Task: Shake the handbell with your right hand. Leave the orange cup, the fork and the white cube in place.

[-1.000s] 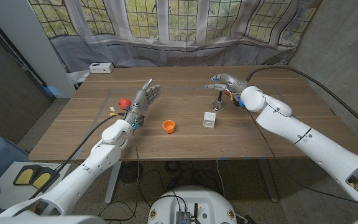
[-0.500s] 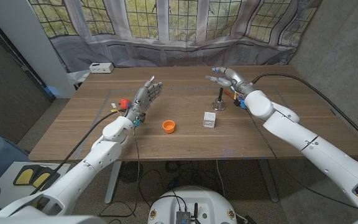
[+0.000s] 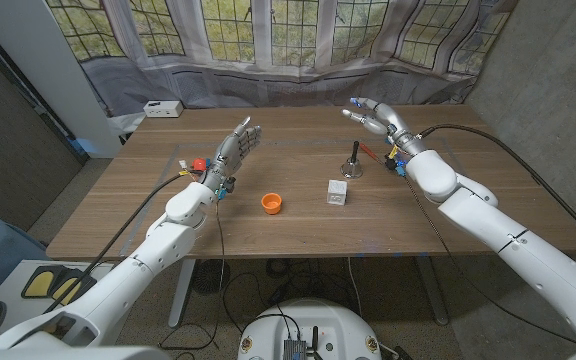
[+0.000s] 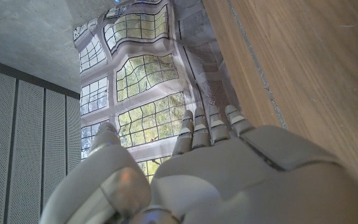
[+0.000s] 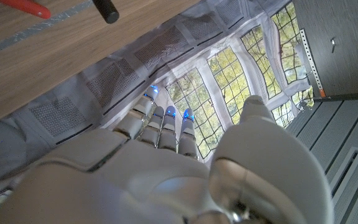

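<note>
Windows (image 3: 268,25) with leaded panes and a grey curtain stood behind the wooden surface (image 3: 468,205). Head view showed the handbell (image 3: 352,163) upright, handle pointing up, beside the white cube (image 3: 338,192) and near the orange cup (image 3: 272,203). The right hand (image 3: 378,120) hovered beyond it, fingers apart, holding nothing. The left hand (image 3: 230,158) was raised, fingers apart.

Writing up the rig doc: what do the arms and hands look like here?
Both arms have glossy white rounded shells, with a black cable running alongside each. The left hand and right hand are grey metallic with segmented fingers. The right wrist view shows blue lights at the fingertips. Small coloured connectors sit at each wrist. No sleeves or lettering visible.
</note>
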### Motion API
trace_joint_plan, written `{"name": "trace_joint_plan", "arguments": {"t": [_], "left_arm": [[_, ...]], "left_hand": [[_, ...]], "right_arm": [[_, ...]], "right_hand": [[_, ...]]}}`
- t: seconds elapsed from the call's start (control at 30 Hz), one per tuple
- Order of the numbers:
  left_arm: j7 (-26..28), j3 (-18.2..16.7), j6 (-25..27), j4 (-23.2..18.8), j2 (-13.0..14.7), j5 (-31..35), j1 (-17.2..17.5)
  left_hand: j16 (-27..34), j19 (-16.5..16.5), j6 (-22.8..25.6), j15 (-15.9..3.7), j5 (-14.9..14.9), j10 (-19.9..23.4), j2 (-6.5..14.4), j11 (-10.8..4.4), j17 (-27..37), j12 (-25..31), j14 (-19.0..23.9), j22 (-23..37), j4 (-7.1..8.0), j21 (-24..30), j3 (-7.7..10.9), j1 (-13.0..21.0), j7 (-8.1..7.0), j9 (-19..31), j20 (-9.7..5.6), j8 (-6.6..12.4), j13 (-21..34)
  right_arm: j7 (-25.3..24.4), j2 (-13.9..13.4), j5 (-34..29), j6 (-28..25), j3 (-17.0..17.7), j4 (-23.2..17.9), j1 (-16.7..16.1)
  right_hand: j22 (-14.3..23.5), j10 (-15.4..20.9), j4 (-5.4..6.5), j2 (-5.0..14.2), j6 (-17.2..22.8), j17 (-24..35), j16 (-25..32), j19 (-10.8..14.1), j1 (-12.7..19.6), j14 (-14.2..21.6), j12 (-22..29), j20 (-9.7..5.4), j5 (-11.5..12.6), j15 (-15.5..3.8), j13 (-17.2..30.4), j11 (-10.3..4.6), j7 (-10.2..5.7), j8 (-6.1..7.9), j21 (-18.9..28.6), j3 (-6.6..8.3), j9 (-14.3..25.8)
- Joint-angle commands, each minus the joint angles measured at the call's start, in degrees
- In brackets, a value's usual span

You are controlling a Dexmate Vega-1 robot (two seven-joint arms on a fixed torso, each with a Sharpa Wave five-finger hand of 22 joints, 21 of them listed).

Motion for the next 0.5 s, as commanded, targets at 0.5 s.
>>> {"name": "trace_joint_plan", "arguments": {"t": [0.5], "left_arm": [[-4.00,-1.85,-3.77,0.60,-0.03,-3.67,1.08]], "left_hand": [[0.52,2.18,0.54,-0.25,-0.06,1.22,0.06,-0.03,0.06,0.38,1.41,0.01,-0.12,0.72,0.44,-0.10,0.83,0.19,-3.21,0.27,0.10]], "right_arm": [[9.23,6.14,25.52,19.04,6.07,8.66,-6.19]], "right_hand": [[0.11,-0.61,0.41,0.11,-0.28,0.03,0.69,-1.12,-1.89,-0.87,0.42,0.02,-0.38,0.36,-0.16,0.19,-0.31,-0.04,0.16,-0.22,0.12]]}}
